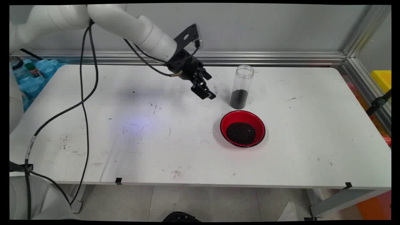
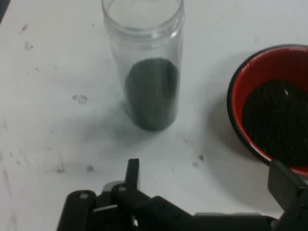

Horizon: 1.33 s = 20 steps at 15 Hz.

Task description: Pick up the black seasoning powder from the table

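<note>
Reaching in from ten o'clock, hanging above the table (image 1: 281, 162), gripper (image 1: 207, 93) tilted down toward four o'clock. Released: fingers (image 2: 132, 173) spread wide in the hand view, one at lower left, the other at the right edge, nothing between them. Nearest thing the jar (image 1: 241, 86), just off at three o'clock, upright, clear, lidless, dark grains filling its lower part. Not touching it. Straight ahead of the fingers in the hand view, same jar (image 2: 147, 67), with bare tabletop in between. At five o'clock from the jar, close but apart, a red bowl (image 1: 242, 128) with a black rim, a dark heap of grains in the middle. Black cables (image 1: 84, 103) looping down from the arm across the left side. Tabletop white, scuffed, speckled with small dark marks and scratches. Behind, a grey wall (image 1: 265, 28) with an aluminium rail (image 1: 265, 58) running along the far edge. Clear blue plastic beyond the left end. Something yellow (image 1: 382, 79) past the right corner.
</note>
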Each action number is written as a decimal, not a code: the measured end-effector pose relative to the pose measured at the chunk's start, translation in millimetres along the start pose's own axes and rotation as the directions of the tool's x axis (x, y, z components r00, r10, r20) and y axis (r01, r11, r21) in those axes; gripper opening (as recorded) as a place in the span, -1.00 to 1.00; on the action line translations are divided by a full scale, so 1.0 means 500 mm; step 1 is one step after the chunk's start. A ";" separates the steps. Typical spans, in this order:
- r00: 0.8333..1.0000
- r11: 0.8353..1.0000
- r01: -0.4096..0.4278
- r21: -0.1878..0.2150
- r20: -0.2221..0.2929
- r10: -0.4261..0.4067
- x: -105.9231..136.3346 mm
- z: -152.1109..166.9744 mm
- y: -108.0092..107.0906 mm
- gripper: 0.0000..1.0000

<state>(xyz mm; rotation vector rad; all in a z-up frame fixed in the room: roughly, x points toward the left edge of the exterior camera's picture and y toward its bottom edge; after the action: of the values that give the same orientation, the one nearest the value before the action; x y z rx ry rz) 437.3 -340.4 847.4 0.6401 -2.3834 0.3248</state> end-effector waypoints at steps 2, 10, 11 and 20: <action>1.000 1.000 -0.008 0.005 -0.023 0.008 0.007 0.022 -0.008 1.00; 0.993 0.998 -0.063 0.007 -0.097 0.064 -0.001 0.124 -0.047 1.00; 0.992 0.997 -0.072 0.001 -0.104 0.072 -0.004 0.135 -0.049 1.00; 0.983 0.993 -0.117 -0.023 -0.148 0.112 -0.028 0.194 -0.067 1.00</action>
<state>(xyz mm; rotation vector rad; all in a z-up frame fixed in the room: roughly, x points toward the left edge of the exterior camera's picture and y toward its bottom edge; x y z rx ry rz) 413.8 -400.8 766.6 0.4493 -2.2838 0.3706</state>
